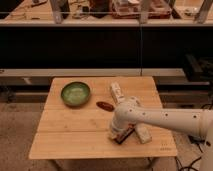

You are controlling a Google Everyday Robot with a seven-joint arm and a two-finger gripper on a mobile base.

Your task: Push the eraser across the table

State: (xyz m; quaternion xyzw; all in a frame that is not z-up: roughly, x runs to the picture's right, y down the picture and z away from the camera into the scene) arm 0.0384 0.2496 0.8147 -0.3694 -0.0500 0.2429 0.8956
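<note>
The eraser (125,136), a small dark block with a reddish edge, lies on the light wooden table (75,135) near its front right. My gripper (118,131) is down on the tabletop at the eraser's left end, touching or partly covering it. The white arm (165,119) reaches in from the right, low over the table.
A green bowl (76,93) stands at the table's back left. A dark red oval thing (104,105) lies mid-table. One pale packet (116,92) lies behind the gripper and another (143,133) lies right of the eraser. A dark shelf unit (100,45) stands behind the table.
</note>
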